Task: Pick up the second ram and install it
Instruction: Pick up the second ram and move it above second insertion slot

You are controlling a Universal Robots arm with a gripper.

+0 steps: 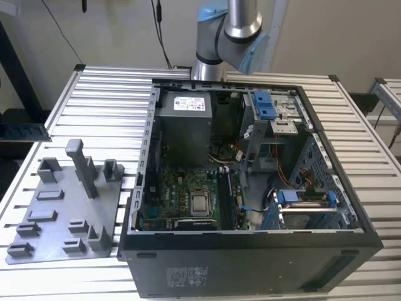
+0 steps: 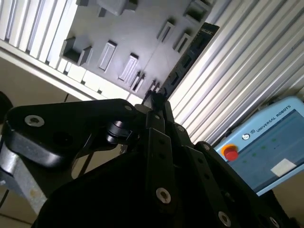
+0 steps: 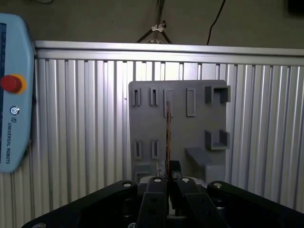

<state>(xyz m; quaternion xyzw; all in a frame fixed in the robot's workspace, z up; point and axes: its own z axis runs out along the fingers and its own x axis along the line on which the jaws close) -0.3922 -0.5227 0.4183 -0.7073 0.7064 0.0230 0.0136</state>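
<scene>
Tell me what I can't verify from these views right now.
- The second ram: edge-on in the first wrist view, so its label face is hidden; the fingers cover its gripped end.
- The memory slots on the motherboard: too small in the exterior view to tell whether filled.
- The arm: cut off by the exterior view's top edge, so the ram's height over the case is unknown.

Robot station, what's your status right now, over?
Gripper shut on thin dark circuit-board RAM stick. Stick held edge-on over grey plastic holder plate. No obstruction seen around it.
</scene>
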